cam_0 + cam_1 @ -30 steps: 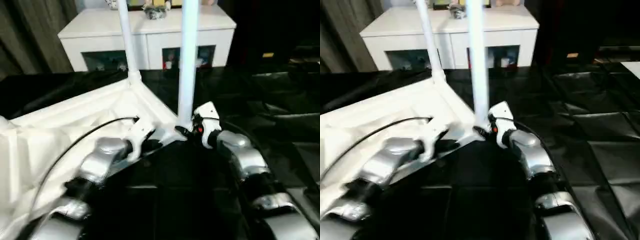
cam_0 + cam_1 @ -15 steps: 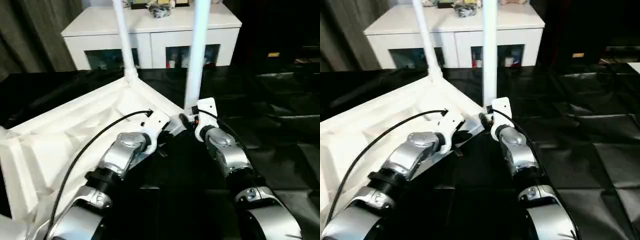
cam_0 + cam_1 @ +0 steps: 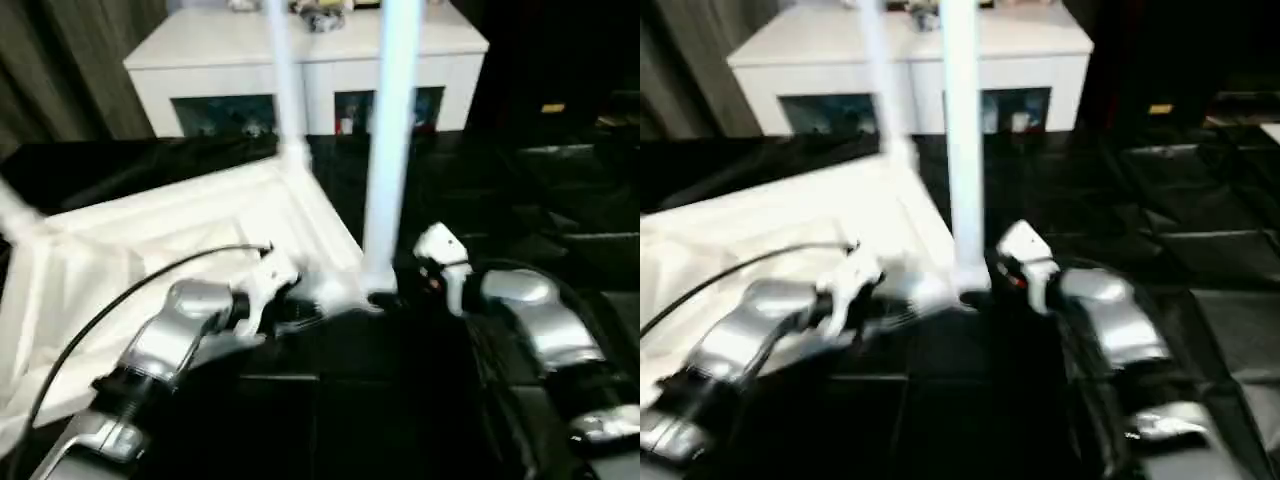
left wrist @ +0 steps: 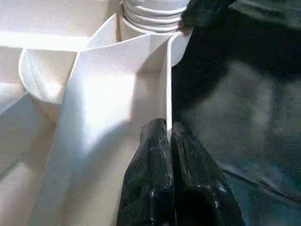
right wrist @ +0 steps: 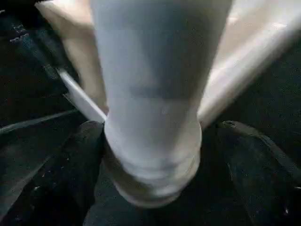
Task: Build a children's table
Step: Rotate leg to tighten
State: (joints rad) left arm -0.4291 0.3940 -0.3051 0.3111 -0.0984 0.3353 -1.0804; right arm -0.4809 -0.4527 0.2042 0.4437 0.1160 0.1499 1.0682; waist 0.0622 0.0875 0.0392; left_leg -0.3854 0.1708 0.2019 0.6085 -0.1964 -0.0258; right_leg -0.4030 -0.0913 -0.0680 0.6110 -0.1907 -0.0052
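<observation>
The white tabletop lies upside down on the left, ribbed side up. One white leg stands upright in the near corner socket and a second leg stands in the far corner. My left gripper is shut on the tabletop's thin rim wall, just beside the near socket. My right gripper stands open around the base of the near leg. One finger sits close on one side. The other finger stands apart from it.
A white cabinet with glass doors stands at the back. Black padded matting covers the floor on the right. A dark curtain hangs at the back left. A black cable arcs over my left forearm.
My right gripper's fingers have spread wider around the near leg's base. The left gripper stays shut on the rim. The whole view has shifted and tilted.
</observation>
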